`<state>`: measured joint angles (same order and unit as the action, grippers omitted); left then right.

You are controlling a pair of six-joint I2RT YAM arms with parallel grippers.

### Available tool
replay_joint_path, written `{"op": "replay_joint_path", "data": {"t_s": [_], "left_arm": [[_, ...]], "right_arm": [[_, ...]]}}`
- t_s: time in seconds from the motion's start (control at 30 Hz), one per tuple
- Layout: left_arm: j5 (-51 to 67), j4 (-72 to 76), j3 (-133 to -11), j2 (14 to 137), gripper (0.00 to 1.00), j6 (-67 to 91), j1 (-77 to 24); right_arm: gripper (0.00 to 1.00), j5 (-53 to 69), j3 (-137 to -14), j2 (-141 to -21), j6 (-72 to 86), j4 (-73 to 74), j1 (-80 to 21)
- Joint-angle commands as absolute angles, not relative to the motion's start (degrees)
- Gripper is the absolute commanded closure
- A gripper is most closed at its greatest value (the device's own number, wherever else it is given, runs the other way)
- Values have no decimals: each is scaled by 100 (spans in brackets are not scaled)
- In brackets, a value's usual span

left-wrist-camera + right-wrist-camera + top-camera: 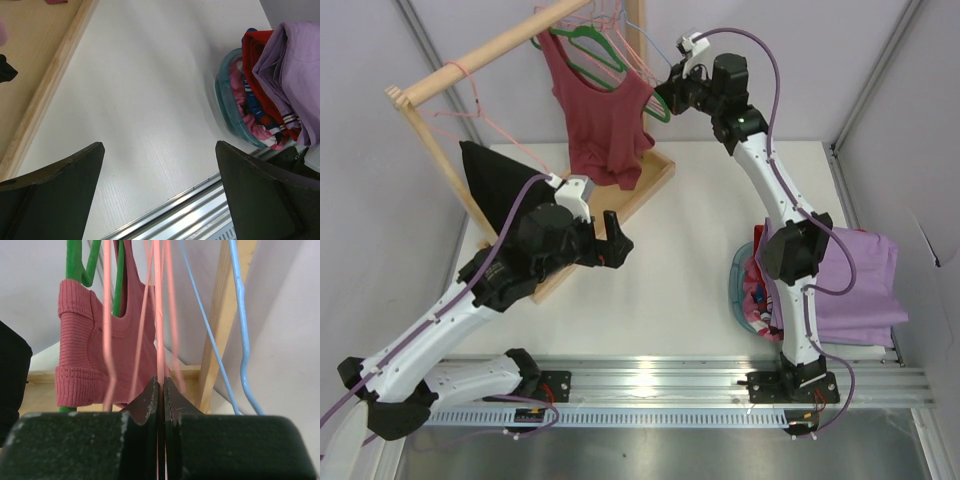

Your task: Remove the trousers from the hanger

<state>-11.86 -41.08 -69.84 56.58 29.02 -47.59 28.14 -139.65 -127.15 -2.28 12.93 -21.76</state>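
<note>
**A:** Where're the trousers [865,275]?

**B:** Soft lilac fabric, lying in smooth folds well to the right of the wooden rack [480,55] and draping over a teal basket [735,290]. Your right arm [790,250] is hiding part of it.

**A:** The hanger [160,340]?

**B:** Thin pale pink wire, hanging up at the rack's rail beside a ribbed maroon top [80,365]. Your right gripper [161,382] is pinching it, fingers pressed tight on the wire. Several pink wires are overlapping there, so can't tell which is which.

**A:** The left gripper [617,240]?

**B:** Hovering by the rack's base w/ fingers spread wide, gripping nothing.
</note>
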Motion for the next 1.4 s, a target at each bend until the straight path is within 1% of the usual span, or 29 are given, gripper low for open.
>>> {"op": "replay_joint_path", "data": {"t_s": [0.0, 0.2, 0.27, 0.3, 0.37, 0.4, 0.47, 0.5, 0.7, 0.87, 0.97, 1.0, 1.03, 1.1, 1.13, 1.2, 1.23, 1.27, 1.3, 1.37], "left_arm": [[-1239, -4096, -6943, 5555, 1, 2935, -4702], [-1187, -4043, -6917, 5563, 1, 2935, -4676], [-1160, -4025, -6908, 5546, 1, 2953, -4676], [-1117, -4008, -6900, 5537, 0, 2944, -4676], [-1064, -3990, -6891, 5520, 0, 2918, -4676], [-1029, -3990, -6908, 5511, 0, 2866, -4676], [-1002, -4025, -6934, 5484, 0, 2787, -4676], [-1002, -4043, -6978, 5476, 1, 2734, -4676], [-976, -3990, -7075, 5362, 1, 2610, -4676], [-713, -3894, -7040, 5274, 1, 2619, -4676], [-607, -3885, -7049, 5203, 0, 2628, -4676], [-572, -3902, -7075, 5203, 0, 2619, -4676], [-589, -3955, -7258, 5212, 0, 2610, -4676], [-606, -4016, -7521, 5273, 1, 2558, -4676], [-589, -4069, -7715, 5308, 1, 2549, -4676], [-510, -4087, -7918, 5431, 0, 2531, -4676], [-431, -4078, -7954, 5458, 0, 2540, -4676], [-396, -4052, -7937, 5475, 0, 2584, -4676], [-343, -4026, -7928, 5476, 1, 2662, -4676], [-246, -3964, -7657, 5458, 0, 2777, -4676]], "right_arm": [[100, 2637, -14309, -12753, -439, 1406, -2250], [100, 2654, -14273, -12587, -492, 1591, -2233], [84, 2689, -14256, -12499, -405, 1652, -2206], [69, 2759, -14238, -12376, -369, 1670, -2189], [50, 2760, -14177, -12226, -334, 1757, -2180], [38, 2734, -14159, -12147, -343, 1827, -2180], [30, 2663, -14150, -11884, -352, 2073, -2180], [22, 2646, -14150, -11787, -334, 2153, -2171], [14, 2593, -13861, -10795, -26, 2628, -2057], [12, 2417, -13080, -9767, 97, 2725, -2109], [11, 2154, -12106, -8941, 132, 2497, -2171], [9, 2032, -11772, -8469, 193, 2374, -2180], [8, 2004, -11116, -8238, 367, 2121, -2180], [6, 2013, -10471, -7581, 535, 1908, -2197], [5, 1969, -9807, -7359, 780, 1672, -2197], [4, 1951, -9144, -6919, 1010, 1477, -2215], [3, 1882, -8827, -6491, 1150, 1337, -2224], [2, 1872, -8198, -6278, 1412, 1284, -2232], [1, 1872, -7896, -6075, 1511, 1257, -2232], [1, 1811, -7072, -5530, 1887, 1230, -2250]]}}
